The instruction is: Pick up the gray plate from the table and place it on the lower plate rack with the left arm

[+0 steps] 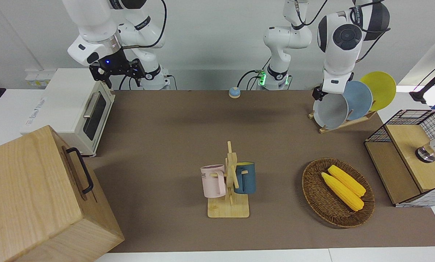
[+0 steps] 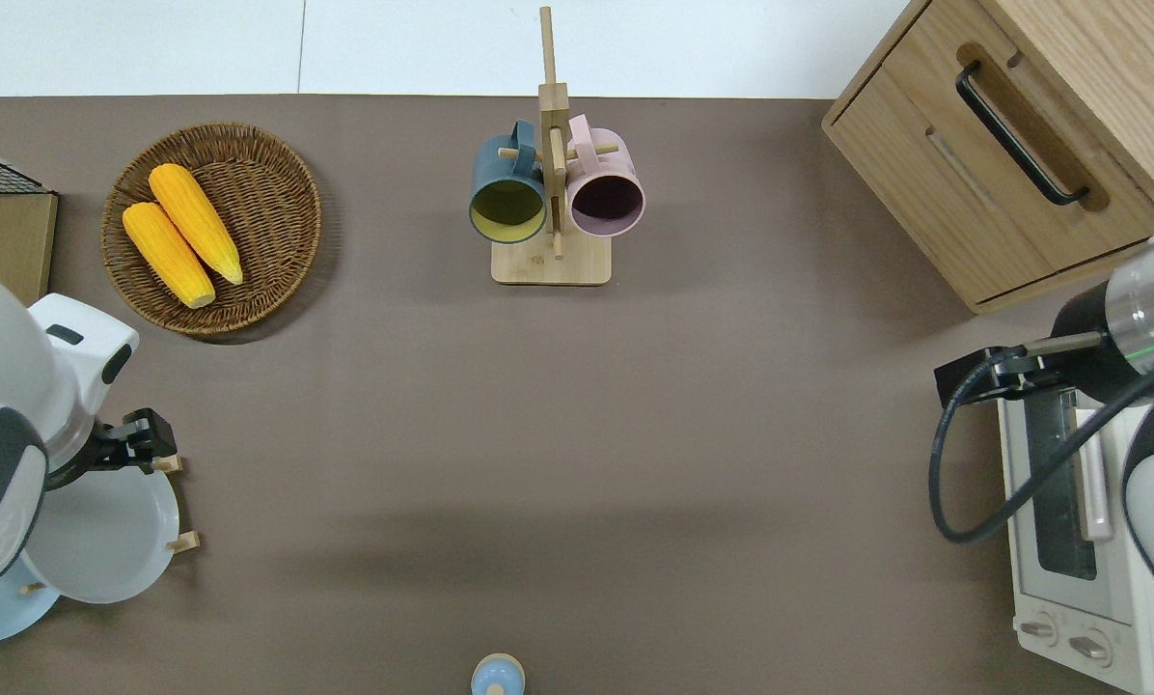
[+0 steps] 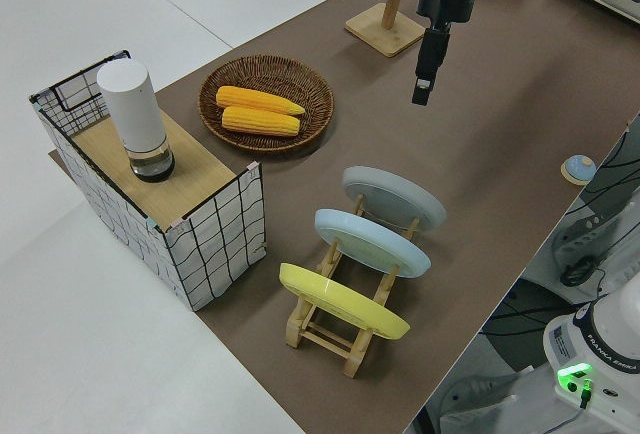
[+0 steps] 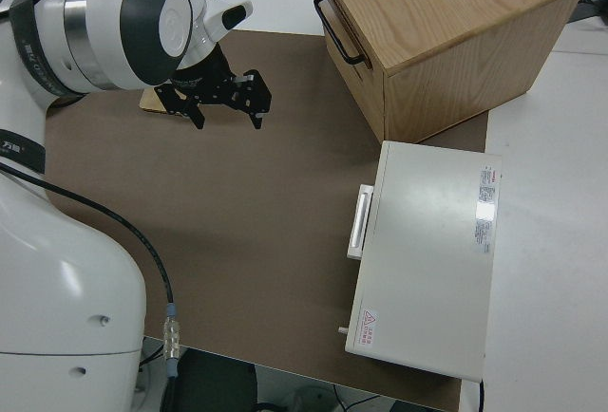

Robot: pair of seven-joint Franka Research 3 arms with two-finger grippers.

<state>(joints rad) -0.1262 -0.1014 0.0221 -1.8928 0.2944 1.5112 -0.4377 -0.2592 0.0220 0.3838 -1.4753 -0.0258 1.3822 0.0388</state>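
Your gray plate (image 1: 329, 112) is off the table (image 1: 174, 123) and stands slanted in the lower plate rack (image 1: 343, 123). It sits in the end slot toward the middle of the table. The sky-blue plate (image 3: 372, 242) leans in the next slot along, toward the left arm's end of the table. The yellow plate (image 3: 340, 301) is in the last slot. The rack itself sits close to the robots at the left arm's end of the mat.

The left gripper (image 1: 317, 94) is up in the air with nothing in its grasp. In the left side view there is clear space between it and the plate's raised rim. From overhead it hangs over the edge of the plate farther from the robots, above the tip of the rack's rail there. It points down at a slant and touches neither plate nor rack. Its jaws are wide open.

The wicker basket (image 1: 337, 193) with two cobs of corn lies farther from the robots than the rack, well apart from it.

Your right arm is parked. Its right gripper (image 4: 228, 113) is spread wide and empty.
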